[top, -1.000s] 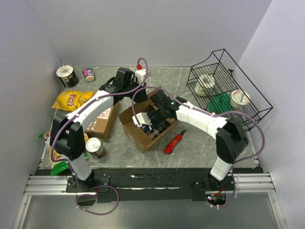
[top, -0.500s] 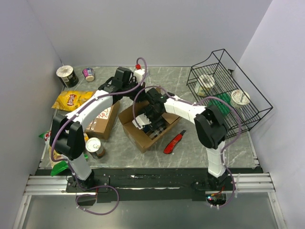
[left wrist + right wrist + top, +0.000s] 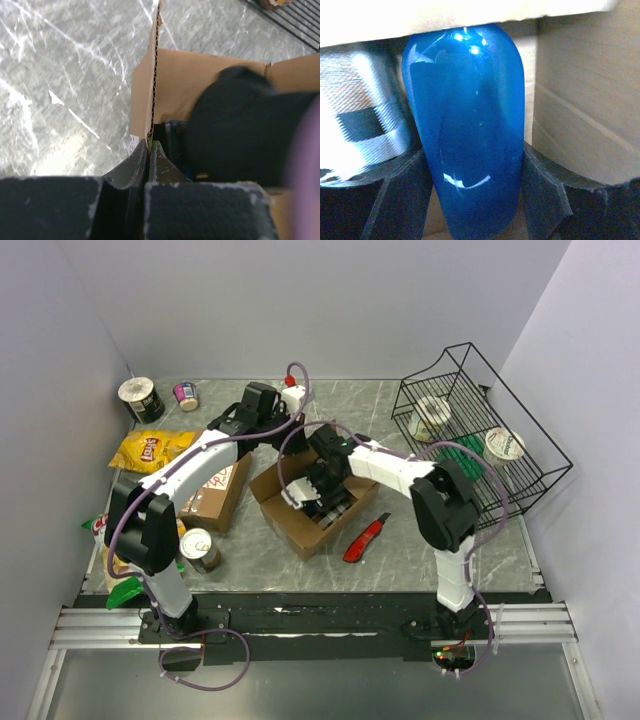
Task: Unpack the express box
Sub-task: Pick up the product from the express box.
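Observation:
The open brown express box (image 3: 284,517) sits mid-table. My left gripper (image 3: 296,432) is shut on the box's upright far flap (image 3: 150,75); in the left wrist view its fingertips (image 3: 148,146) pinch the cardboard edge. My right gripper (image 3: 320,490) reaches down inside the box. In the right wrist view a glossy blue bottle (image 3: 465,115) fills the gap of the right gripper (image 3: 475,152), both fingers pressing its sides. A silver striped packet (image 3: 360,125) lies just left of the bottle. The right arm hides some of the other contents from above.
A red box cutter (image 3: 365,538) lies right of the box. A black wire basket (image 3: 480,440) with cups stands at the back right. A second brown box (image 3: 215,490), a yellow chip bag (image 3: 150,450), a can (image 3: 200,548) and cups (image 3: 140,398) fill the left side.
The right arm swung its elbow in and pushed its gripper deeper into the box, around the blue bottle. The left gripper kept hold of the flap.

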Robot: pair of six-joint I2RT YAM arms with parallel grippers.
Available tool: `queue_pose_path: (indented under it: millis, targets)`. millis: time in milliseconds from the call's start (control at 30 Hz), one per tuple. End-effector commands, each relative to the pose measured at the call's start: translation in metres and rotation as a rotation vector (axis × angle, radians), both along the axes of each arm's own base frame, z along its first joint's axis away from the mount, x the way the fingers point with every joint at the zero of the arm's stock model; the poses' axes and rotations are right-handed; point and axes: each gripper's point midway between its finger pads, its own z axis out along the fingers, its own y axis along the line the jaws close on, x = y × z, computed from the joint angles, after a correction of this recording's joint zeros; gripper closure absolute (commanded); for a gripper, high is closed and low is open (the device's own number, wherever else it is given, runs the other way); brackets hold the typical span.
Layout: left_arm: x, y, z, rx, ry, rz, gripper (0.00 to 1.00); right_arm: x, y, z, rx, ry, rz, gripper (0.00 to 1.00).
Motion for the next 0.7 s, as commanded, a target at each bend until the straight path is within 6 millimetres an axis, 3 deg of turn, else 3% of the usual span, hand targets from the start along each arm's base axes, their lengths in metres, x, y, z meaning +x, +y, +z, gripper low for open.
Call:
queue_pose_path:
  millis: [0,33,100,133,200,300,367,433,600,667]
  targets:
    - [-0.002,-0.012,0.033,-0.049,-0.1,-0.046,0.99,0.007,0.0,0.08,0.238,0.025,-0.229,0.64]
    - [-0.002,-0.011,0.031,-0.043,-0.098,-0.043,0.99,0.003,0.004,0.104,0.308,0.025,-0.243,0.65]
    - [0.0,-0.009,0.029,-0.031,-0.1,-0.031,0.99,0.0,0.004,0.125,0.373,0.056,-0.309,0.65]
    - [0.001,-0.009,0.028,-0.028,-0.099,-0.029,0.99,-0.008,0.006,0.147,0.436,0.07,-0.303,0.65]
    - [0.002,-0.008,0.025,-0.021,-0.093,-0.024,0.99,-0.014,0.005,0.159,0.495,0.101,-0.349,0.66]
    - [0.004,-0.004,0.022,0.0,-0.092,-0.001,0.99,-0.018,0.002,0.193,0.629,0.171,-0.434,0.68]
    - [0.007,0.001,0.02,0.033,-0.12,-0.005,0.99,-0.013,-0.009,0.21,0.689,0.233,-0.542,0.68]
    - [0.007,0.005,0.015,0.053,-0.118,0.004,0.99,0.002,-0.019,0.232,0.774,0.221,-0.618,0.68]
    - [0.003,0.008,0.009,0.075,-0.1,-0.009,0.99,0.074,-0.082,0.277,1.007,0.23,-1.004,0.69]
    - [0.0,0.01,0.004,0.095,-0.091,-0.019,0.99,0.099,-0.097,0.276,1.041,0.236,-1.108,0.7]
